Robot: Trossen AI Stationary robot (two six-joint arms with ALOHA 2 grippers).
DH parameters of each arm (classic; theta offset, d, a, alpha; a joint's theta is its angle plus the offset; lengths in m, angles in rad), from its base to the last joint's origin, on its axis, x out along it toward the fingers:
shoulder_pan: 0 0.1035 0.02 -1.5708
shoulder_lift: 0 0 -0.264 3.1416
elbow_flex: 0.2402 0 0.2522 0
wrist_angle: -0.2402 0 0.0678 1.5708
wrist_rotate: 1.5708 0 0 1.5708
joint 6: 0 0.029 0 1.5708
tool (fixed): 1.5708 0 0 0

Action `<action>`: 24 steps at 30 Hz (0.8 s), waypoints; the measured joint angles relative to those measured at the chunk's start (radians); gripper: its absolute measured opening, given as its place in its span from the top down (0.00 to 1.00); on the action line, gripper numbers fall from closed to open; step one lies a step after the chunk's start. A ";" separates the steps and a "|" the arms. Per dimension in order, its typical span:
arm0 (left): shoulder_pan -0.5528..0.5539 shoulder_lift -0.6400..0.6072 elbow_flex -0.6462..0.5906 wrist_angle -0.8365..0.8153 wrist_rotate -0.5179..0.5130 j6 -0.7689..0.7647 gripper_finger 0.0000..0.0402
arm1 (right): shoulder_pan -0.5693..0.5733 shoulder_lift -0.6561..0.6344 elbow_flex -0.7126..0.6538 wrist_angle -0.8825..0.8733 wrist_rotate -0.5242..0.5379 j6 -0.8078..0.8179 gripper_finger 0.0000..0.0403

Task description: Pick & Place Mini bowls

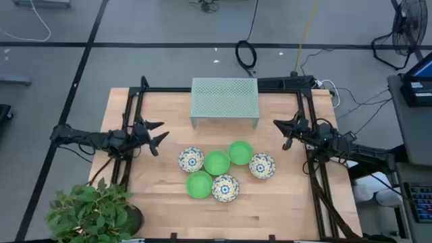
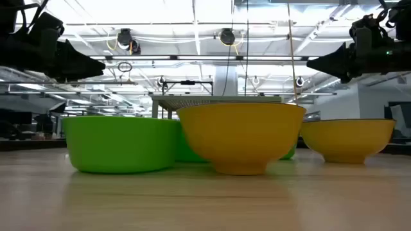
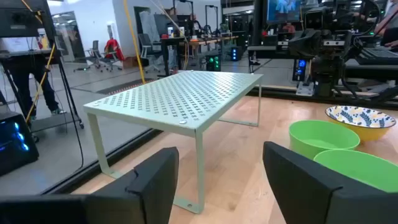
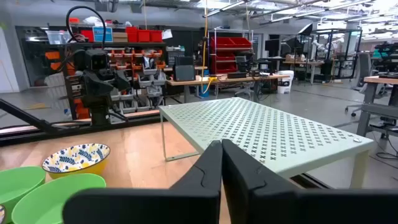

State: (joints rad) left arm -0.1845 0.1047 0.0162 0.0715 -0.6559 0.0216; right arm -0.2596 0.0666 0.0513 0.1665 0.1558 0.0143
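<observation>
Six mini bowls sit bunched in the middle of a pale wooden worktop point(image 1: 155, 196), smooth with a faint plank grain. Three are plain glossy green: one at the far right of the bunch point(image 1: 240, 152), one in the centre point(image 1: 217, 163), one nearer and to the left point(image 1: 199, 184). The other three are white inside with a blue-and-yellow flower pattern and yellow outside: one on the left point(image 1: 191, 159), one on the right point(image 1: 262, 165), one nearest point(image 1: 225, 187). All stand upright, neighbours touching or just about.

Beyond them, at the far edge, there's a pale green rack point(image 1: 225, 98), flat perforated metal top on thin bent legs. A leafy potted plant point(image 1: 88, 209) sits at the near left corner.

The left gripper point(image 1: 159, 133) hangs above the worktop left of the bowls, fingers partly open, nothing between them, touching nothing. The right gripper point(image 1: 286, 133) hangs on the right side, off the bowls too, fingers pressed together and holding nothing.
</observation>
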 joint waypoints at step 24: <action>0.000 0.000 0.000 0.000 0.000 0.000 0.41 | 0.000 0.000 0.000 0.000 0.000 0.000 1.00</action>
State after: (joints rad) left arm -0.1846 0.1045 0.0162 0.0715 -0.6561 0.0216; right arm -0.2596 0.0666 0.0517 0.1663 0.1558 0.0143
